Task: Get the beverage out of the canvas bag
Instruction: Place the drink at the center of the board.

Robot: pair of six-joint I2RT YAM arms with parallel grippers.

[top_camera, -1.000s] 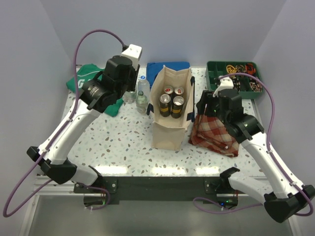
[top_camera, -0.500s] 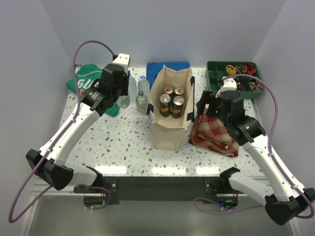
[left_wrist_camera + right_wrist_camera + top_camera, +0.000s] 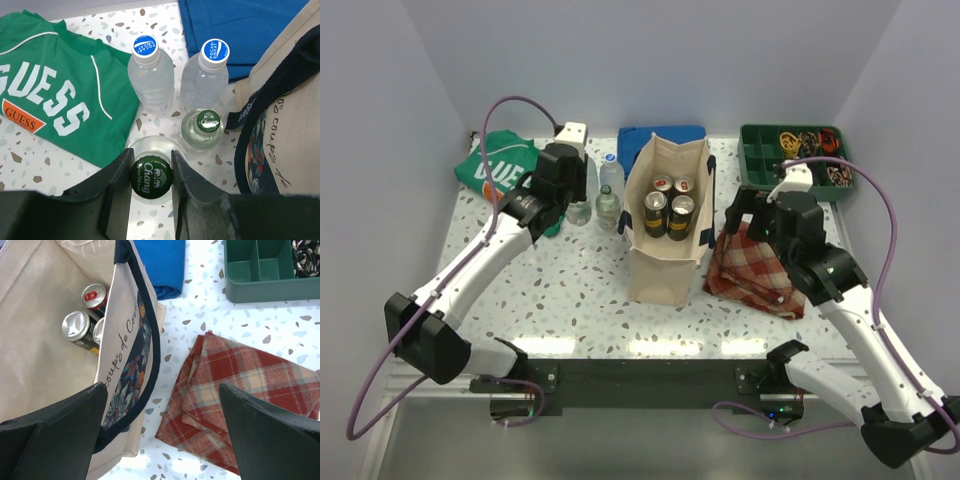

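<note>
The canvas bag stands upright at the middle of the surface, mouth open to the ceiling. Four cans stand inside it in a tight two-by-two block against its far wall. Each can's long axis is vertical, with the top pointing straight up.

In the top view the cans lie at about 3 o'clock from the left hand and at about 9 o'clock from the right hand. The right hand looks slightly nearer.

The left hand is narrowed around the green cap of a Chang bottle that it is lowering toward the surface outside the bag. Its fingers press close on either side, apparently gripping. Three more bottles stand just beyond it.

The right hand is spread wide and holds nothing. It hangs just beside the bag's right wall, with the navy handle below its left finger. Any reach for a can would have to come straight down through the mouth, clear of that handle.
</note>
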